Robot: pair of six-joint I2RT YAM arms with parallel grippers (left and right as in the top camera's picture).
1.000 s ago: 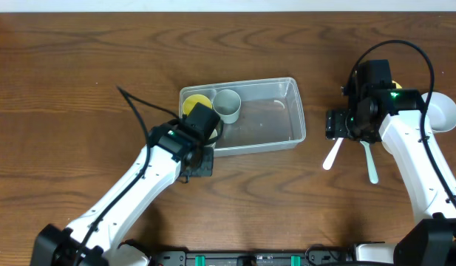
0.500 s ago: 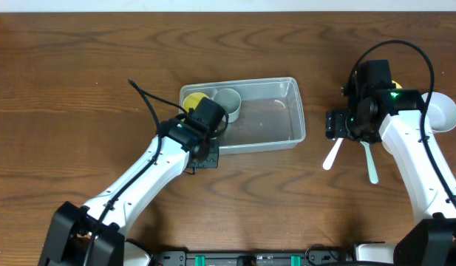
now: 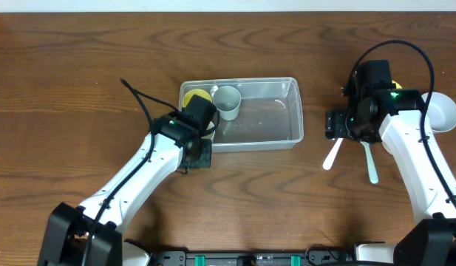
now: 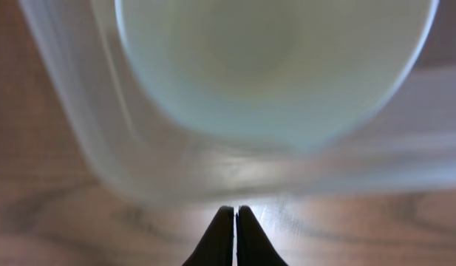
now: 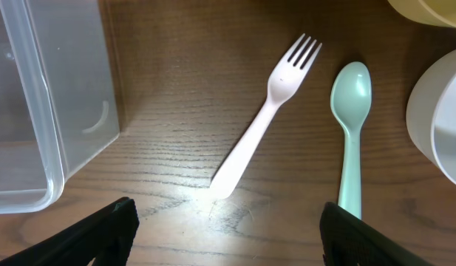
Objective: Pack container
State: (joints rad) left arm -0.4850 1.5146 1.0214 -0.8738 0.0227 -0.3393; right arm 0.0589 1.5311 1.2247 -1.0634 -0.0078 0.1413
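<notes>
The clear plastic container (image 3: 268, 129) lies mid-table, holding a yellow cup (image 3: 196, 97) and a grey-blue cup (image 3: 228, 103) at its left end. My left gripper (image 3: 200, 140) is shut and empty at the container's near left corner; in the left wrist view its closed fingertips (image 4: 235, 214) sit just below the container wall (image 4: 94, 133), with the cup (image 4: 276, 66) behind it. My right gripper (image 3: 338, 125) is open and empty above a white fork (image 5: 264, 118) and a mint spoon (image 5: 350, 125); the container's corner (image 5: 35, 111) shows at left.
A white bowl (image 3: 442, 112) stands at the far right, also in the right wrist view (image 5: 442, 111). A yellow object (image 5: 427, 9) peeks in at the top right of that view. The fork (image 3: 332, 154) and spoon (image 3: 369, 164) lie right of the container.
My left gripper moved right toward the container, then drew back left a little; the container shifted slightly with it. The right arm has not moved.
</notes>
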